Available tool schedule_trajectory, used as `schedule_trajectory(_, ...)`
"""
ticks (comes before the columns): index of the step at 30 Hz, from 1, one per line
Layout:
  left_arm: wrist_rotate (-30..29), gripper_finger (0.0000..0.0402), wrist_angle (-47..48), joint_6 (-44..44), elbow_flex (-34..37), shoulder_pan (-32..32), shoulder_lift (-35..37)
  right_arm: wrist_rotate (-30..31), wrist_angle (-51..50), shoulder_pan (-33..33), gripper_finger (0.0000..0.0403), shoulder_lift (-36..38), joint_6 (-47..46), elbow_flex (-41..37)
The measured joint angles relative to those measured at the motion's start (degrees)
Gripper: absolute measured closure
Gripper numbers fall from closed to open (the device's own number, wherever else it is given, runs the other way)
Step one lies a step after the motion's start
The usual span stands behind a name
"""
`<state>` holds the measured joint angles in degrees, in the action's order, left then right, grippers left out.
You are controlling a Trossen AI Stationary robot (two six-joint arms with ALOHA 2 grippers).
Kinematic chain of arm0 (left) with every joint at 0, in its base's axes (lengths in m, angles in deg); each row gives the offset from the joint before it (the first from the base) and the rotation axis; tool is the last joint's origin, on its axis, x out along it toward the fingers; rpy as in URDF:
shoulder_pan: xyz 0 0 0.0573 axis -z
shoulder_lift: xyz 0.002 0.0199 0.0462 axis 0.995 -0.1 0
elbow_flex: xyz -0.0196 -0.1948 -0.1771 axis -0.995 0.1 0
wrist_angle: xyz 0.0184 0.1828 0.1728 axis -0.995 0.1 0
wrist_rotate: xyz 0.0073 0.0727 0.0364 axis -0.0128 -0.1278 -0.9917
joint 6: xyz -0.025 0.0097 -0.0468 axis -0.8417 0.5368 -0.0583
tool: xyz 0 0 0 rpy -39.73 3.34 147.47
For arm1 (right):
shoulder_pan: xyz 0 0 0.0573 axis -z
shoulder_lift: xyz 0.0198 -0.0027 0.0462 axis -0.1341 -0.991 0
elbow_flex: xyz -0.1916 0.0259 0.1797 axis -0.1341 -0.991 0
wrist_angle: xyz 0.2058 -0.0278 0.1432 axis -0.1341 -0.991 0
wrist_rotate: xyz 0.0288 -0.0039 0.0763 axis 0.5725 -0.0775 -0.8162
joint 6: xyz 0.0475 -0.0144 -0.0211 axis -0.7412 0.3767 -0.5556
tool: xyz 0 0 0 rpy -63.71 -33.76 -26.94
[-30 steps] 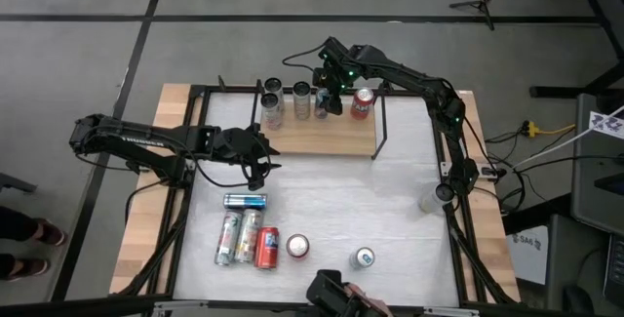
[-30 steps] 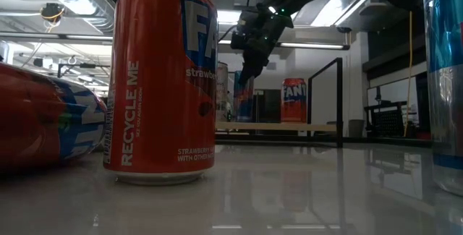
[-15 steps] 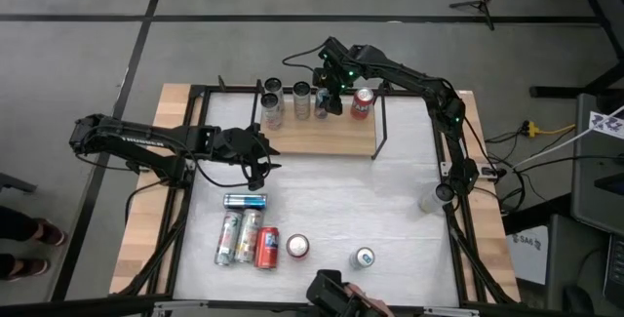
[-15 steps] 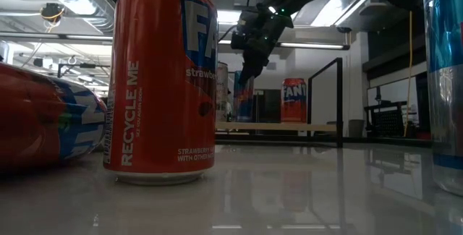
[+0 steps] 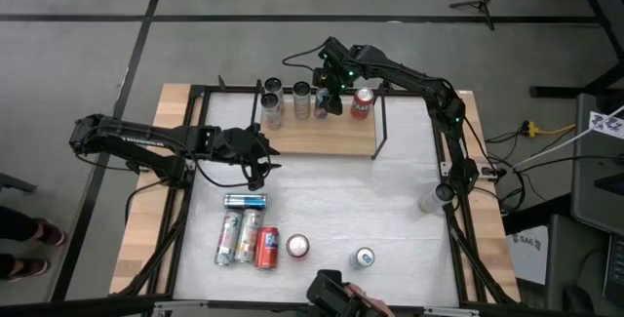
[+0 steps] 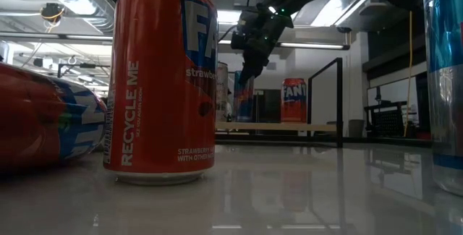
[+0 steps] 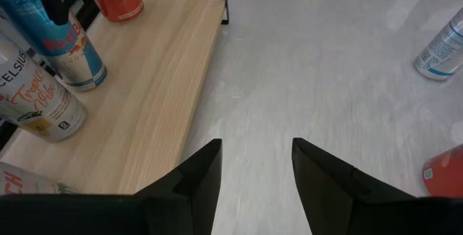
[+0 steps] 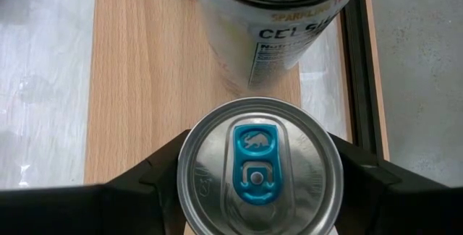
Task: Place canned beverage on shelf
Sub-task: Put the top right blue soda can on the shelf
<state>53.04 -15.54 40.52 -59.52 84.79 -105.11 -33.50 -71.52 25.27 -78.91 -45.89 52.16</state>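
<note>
The right gripper (image 5: 325,91), jaws half-spread around the Red Bull can (image 8: 259,165), is setting it on the shelf (image 5: 322,137) toward twelve o'clock on the table, so next comes release and a straight lift; left gripper (image 7: 256,164) waits part-open, empty.

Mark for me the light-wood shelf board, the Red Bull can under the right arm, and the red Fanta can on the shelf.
Light-wood shelf board (image 5: 327,138): high view, bare top surface.
Blue-and-silver Red Bull can (image 8: 259,168): right wrist view, silver lid with blue tab.
Red Fanta can (image 5: 363,102): high view, top and upper side.
</note>
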Motion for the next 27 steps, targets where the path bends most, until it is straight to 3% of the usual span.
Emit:
schedule_trajectory(13,0.0,0.0243,-0.02,0.0,0.0,0.0,0.0,0.0,-0.02,0.0,0.0162,0.0,0.0,0.0)
schedule_trajectory(27,0.0,0.0243,0.0,0.0,0.0,0.0,0.0,0.07,0.26,0.04,0.0059,0.0,0.17,0.0)
